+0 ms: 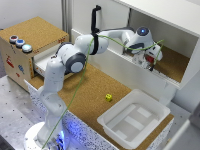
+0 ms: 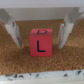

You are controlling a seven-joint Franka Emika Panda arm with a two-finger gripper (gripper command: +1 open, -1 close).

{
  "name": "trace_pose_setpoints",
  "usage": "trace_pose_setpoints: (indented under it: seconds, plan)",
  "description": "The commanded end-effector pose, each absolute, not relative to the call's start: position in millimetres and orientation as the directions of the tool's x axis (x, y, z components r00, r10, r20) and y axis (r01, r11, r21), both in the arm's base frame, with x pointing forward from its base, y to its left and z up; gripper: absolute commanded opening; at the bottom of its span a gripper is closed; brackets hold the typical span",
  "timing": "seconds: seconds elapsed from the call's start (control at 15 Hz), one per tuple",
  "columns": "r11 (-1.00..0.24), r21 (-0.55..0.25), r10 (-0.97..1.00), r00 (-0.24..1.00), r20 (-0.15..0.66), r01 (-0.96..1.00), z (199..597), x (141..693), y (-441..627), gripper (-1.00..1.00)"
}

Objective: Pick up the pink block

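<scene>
1. Exterior view: bright, even light, soft and low in detail throughout; white walls look washed out.
2. Wrist view: blurry, fingers [image 2: 10, 27] smeared; block [image 2: 41, 41] casts a faint shadow on the cork.

pink block [image 2: 41, 43], black "L" on face

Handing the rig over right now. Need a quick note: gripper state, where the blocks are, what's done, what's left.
Gripper: open, fingers either side of the pink block, not closed on it.
Pink block: resting on the cork surface between the fingers, letter L facing the wrist camera. In the exterior view the arm reaches into the white shelf.
Yellow cube: on the cork table near the white bin, untouched.
Done: approach, alignment.
Left: close on the block, lift.
</scene>
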State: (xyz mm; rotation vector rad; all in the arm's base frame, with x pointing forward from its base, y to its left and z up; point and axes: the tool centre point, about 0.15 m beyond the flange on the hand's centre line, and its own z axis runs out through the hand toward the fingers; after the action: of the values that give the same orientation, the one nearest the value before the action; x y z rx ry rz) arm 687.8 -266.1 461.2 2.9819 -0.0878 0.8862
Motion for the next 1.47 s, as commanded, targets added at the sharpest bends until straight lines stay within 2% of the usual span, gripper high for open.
trace_pose_setpoints:
  seconds: [0.0, 0.2, 0.33, 0.73, 1.4]
  plan:
    - [-0.997, -0.027, -0.079, 0.857, 0.509, -0.076, 467, 698, -272, -1.0]
    - [-0.99, -0.053, -0.141, 0.843, 0.519, -0.133, 471, 671, -279, -1.0]
    - [-0.987, -0.073, -0.161, 0.815, 0.556, -0.145, 483, 645, -276, -1.0]
    - [-0.998, -0.031, -0.065, 0.805, 0.59, -0.057, 489, 576, -237, -1.0]
    - [-0.983, 0.019, 0.168, 0.864, 0.474, 0.181, 465, 500, -143, -1.0]
